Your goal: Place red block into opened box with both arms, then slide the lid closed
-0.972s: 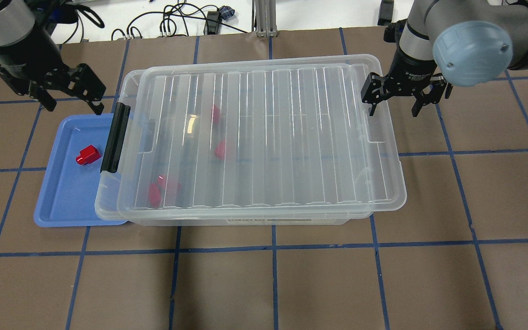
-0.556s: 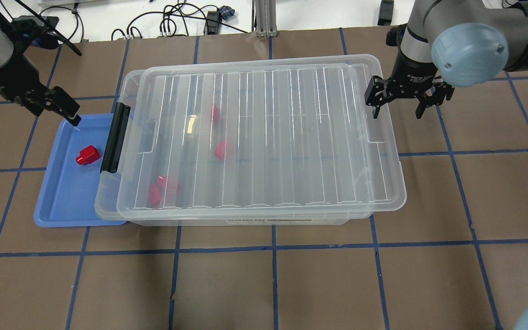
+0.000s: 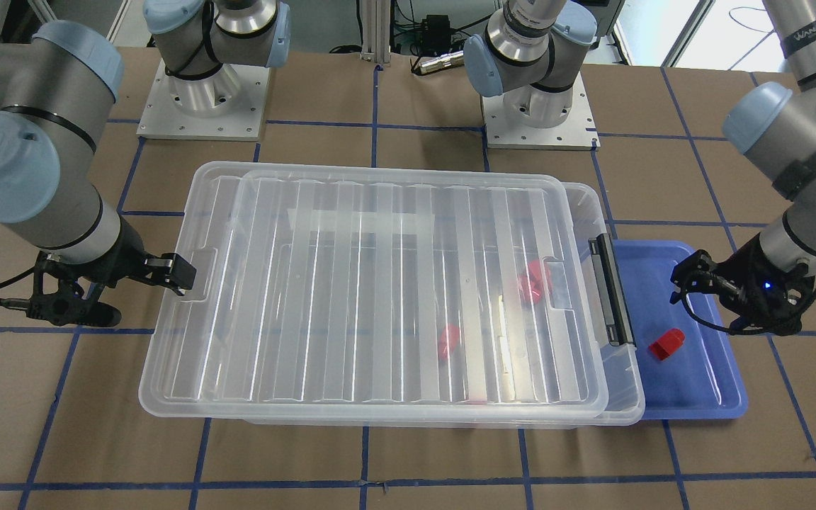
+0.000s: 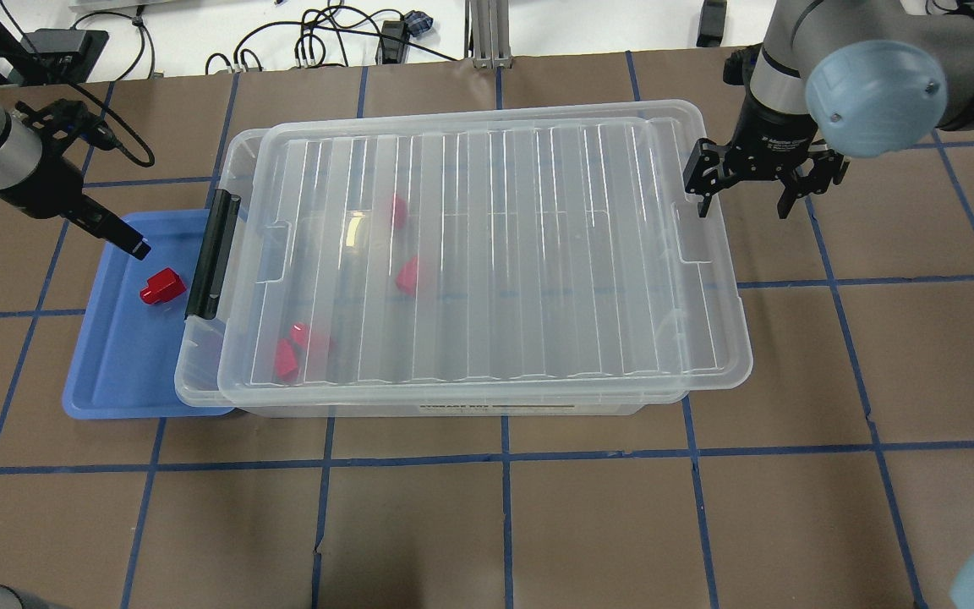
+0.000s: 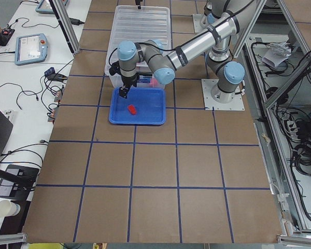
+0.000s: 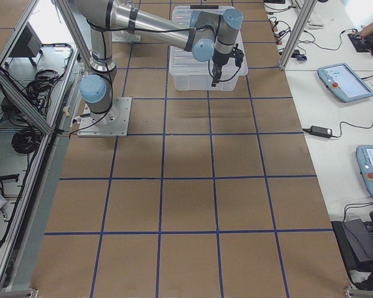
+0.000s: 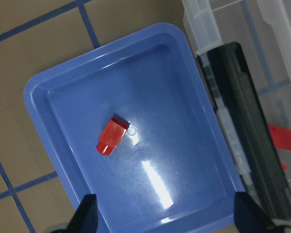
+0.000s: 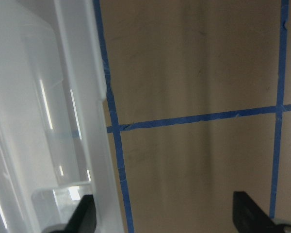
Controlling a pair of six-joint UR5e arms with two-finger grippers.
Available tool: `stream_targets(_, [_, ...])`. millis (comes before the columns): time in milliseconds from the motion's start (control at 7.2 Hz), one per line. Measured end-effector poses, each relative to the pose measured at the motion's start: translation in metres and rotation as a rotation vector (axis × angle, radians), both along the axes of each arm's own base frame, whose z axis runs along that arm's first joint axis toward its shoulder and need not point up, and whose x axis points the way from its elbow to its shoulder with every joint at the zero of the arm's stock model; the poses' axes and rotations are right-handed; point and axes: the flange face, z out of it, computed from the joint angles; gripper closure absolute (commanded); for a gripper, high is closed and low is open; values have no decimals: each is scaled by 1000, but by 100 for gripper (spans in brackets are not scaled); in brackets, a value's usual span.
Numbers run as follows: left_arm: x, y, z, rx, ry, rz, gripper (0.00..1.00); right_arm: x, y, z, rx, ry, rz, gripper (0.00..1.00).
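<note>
Left claw [image 4: 123, 235]: spread wide, hanging well above the blue tray [image 4: 106, 372], apparently lining up a grab.
Red block [image 4: 161, 286]: lay in the tray just beyond that claw's tips, not yet in the box [image 4: 195, 381].
Right claw [image 4: 742, 207]: wide too, one finger by the lid's [image 4: 487, 254] near end, probably placed to pull it open.
Lid: sat shifted towards the right claw, leaving a slim gap.

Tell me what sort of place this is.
Probably a robotics lab workcell: the left arm and right arm bolted to a table gridded with blue tape, a teach pendant beside it, aluminium framing around.
</note>
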Motion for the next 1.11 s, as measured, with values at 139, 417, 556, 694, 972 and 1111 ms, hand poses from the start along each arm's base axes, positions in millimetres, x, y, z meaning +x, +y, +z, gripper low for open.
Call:
stream_targets(139, [10,-5,-21,4,6,-12,0,-11,-2,1,0,-2,-3,0])
stream_targets(417, [19,-13,-58,19,15,-19,0,-34,-4,4,-4,-4,1,0])
stream_targets(556, [20,-14,-68,32,21,-22,0,-46,-5,5,-3,-6,2,0])
stream_targets(694, [17,-10,-72,45,25,-24,0,-56,-5,5,-3,-7,11,0])
stream_targets(972, [10,3,-99,69,35,-25,16,-73,-6,7,0,9,47,0])
stream_targets(1111, [9,4,-109,57,24,-25,35,-85,-6,7,2,12,58,0])
